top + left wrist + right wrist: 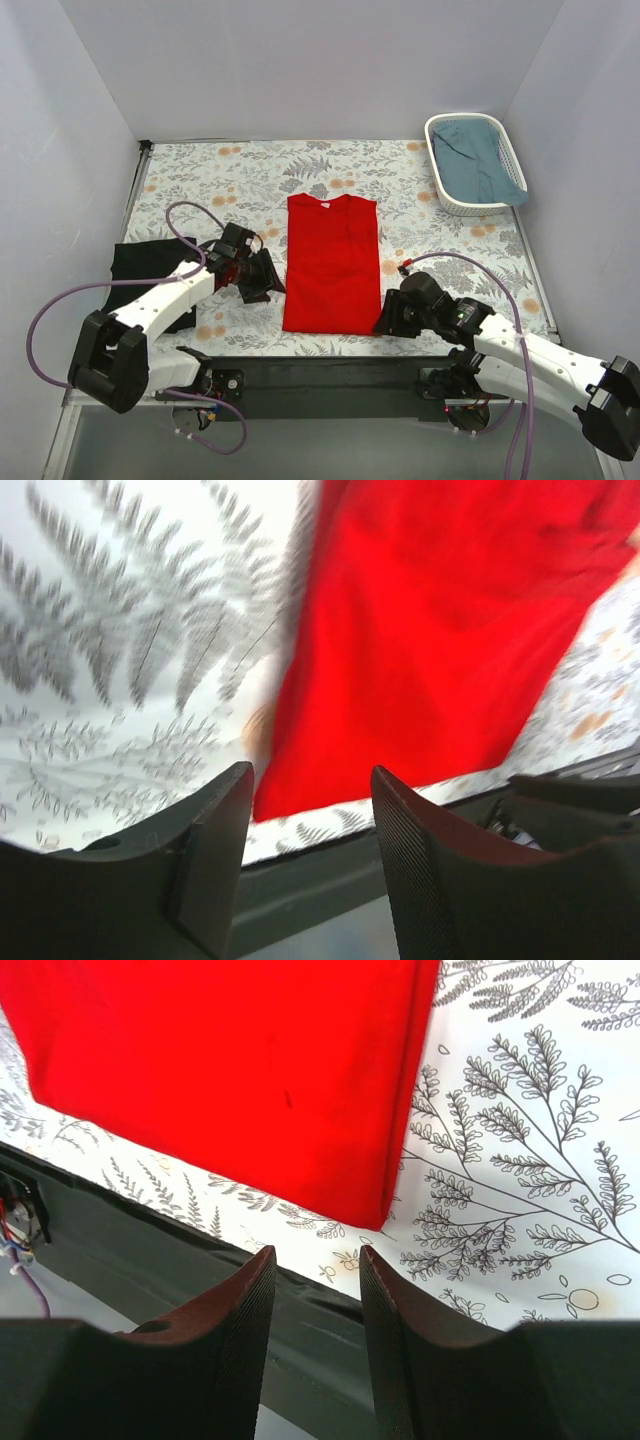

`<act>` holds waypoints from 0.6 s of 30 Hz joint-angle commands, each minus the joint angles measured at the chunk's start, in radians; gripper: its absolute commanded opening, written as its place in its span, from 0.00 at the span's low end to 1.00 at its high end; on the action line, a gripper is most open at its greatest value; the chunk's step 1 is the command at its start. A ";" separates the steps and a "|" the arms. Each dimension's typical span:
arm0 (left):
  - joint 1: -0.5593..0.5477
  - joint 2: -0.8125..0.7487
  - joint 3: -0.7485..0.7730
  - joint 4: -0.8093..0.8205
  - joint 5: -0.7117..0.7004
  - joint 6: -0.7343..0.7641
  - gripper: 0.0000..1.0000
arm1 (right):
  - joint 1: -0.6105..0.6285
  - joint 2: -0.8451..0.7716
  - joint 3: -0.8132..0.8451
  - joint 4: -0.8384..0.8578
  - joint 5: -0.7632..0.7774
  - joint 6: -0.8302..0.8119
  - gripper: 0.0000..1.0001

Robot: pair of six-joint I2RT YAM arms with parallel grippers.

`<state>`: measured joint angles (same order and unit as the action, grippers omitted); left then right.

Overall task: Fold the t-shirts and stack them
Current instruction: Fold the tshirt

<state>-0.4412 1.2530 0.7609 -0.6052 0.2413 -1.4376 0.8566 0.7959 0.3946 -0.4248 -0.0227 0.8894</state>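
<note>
Red shirt [332, 265] lies folded long, mid table [450, 255], black shirt [140, 262] at its left; left claw [262, 280] and right claw [388, 318] flank the red one, jaws apart, empty; limp cloth, probably best pinched at near corners.

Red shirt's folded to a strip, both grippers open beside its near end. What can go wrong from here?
1. The red t-shirt ends close to the dark front rail. A low pinch there by the left gripper or right gripper may strike the rail or tug cloth over the edge.
2. The left arm reaches across the black t-shirt; swinging it could drag and rumple that shirt.
</note>
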 commanded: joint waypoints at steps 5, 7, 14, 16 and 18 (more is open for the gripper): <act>-0.059 -0.069 -0.100 -0.059 0.053 -0.066 0.43 | -0.013 0.031 0.003 -0.009 -0.008 0.043 0.43; -0.063 -0.075 -0.116 -0.048 0.058 -0.075 0.41 | -0.019 0.028 -0.002 -0.009 -0.003 0.049 0.43; -0.102 -0.075 -0.178 0.002 0.090 -0.119 0.38 | -0.030 0.045 -0.022 0.000 0.001 0.065 0.42; -0.109 -0.075 -0.189 0.013 0.093 -0.130 0.38 | -0.031 0.045 -0.028 0.000 0.000 0.066 0.42; -0.120 -0.072 -0.201 0.025 0.095 -0.138 0.37 | -0.036 0.048 -0.037 0.009 -0.003 0.065 0.42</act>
<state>-0.5465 1.2007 0.5766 -0.6113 0.3103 -1.5475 0.8303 0.8410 0.3702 -0.4240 -0.0296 0.9401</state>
